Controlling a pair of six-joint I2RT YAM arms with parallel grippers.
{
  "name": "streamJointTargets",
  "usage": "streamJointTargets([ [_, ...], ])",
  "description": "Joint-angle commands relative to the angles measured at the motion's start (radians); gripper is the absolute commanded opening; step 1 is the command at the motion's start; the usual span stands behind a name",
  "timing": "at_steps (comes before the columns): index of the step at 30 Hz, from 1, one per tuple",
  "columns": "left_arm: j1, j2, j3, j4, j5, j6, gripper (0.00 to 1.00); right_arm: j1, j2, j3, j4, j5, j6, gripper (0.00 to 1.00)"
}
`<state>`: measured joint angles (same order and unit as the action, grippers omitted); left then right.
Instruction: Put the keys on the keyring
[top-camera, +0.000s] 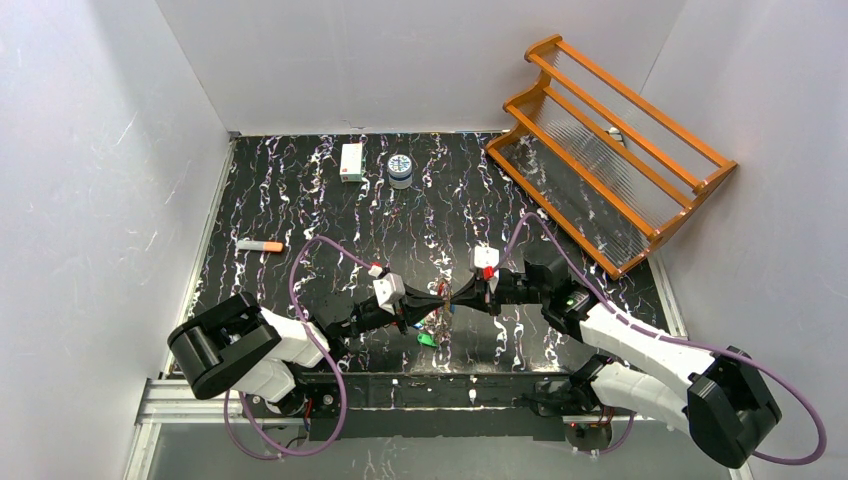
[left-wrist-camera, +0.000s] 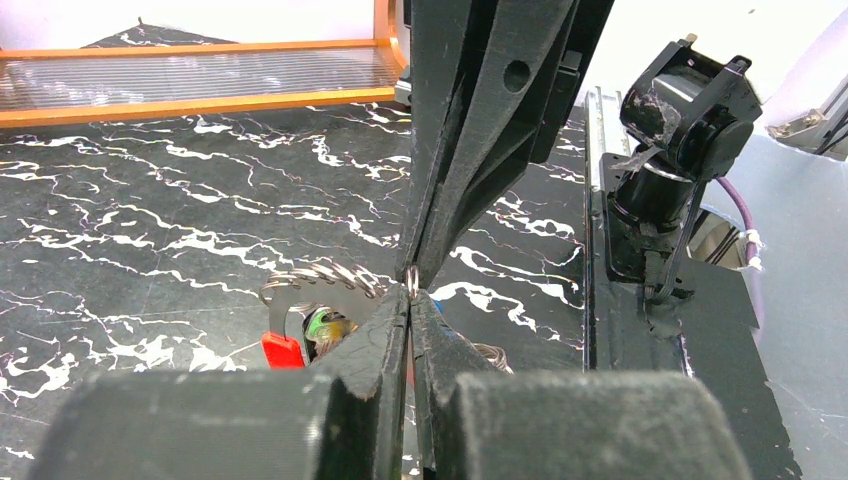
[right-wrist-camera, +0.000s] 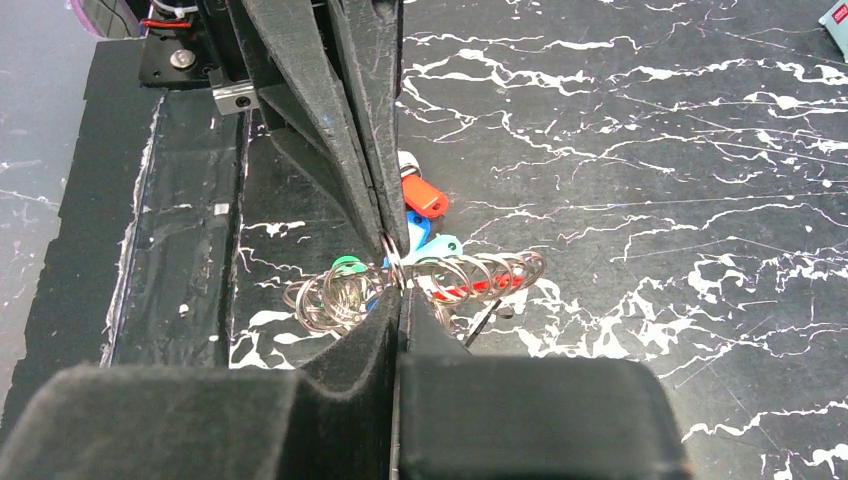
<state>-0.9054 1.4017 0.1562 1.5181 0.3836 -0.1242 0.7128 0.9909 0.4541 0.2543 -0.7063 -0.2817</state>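
Both matte black, left pincer (left-wrist-camera: 410, 305) and right pincer (right-wrist-camera: 397, 296) nip the thin coiled silver keyring (right-wrist-camera: 393, 259).

Top camera's high up behind both arm bases, looking down and forward over the whole counter (top-camera: 300, 200) to the back wall. Left wrist camera's low and very close, sighting along its own jaws toward the orange rack (left-wrist-camera: 200, 105). Right wrist camera's just as close, facing back the opposite way. All three views share the keyring (right-wrist-camera: 470, 275), mid-counter.
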Motion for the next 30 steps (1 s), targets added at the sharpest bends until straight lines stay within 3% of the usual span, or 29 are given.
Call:
streamJointTargets([
  [1,-0.002,-0.03,0.005,0.192,0.002,0.001,0.0,-0.005,0.014,0.017,0.03,0.022,0.01,0.02],
  [26,-0.001,-0.064,-0.015,0.193,-0.028,0.006,0.0,-0.003,0.147,0.031,-0.013,-0.005,0.006,0.02],
  [30,-0.002,-0.067,-0.017,0.193,-0.031,0.008,0.0,-0.005,0.141,0.031,0.0,-0.018,0.008,0.06],
])
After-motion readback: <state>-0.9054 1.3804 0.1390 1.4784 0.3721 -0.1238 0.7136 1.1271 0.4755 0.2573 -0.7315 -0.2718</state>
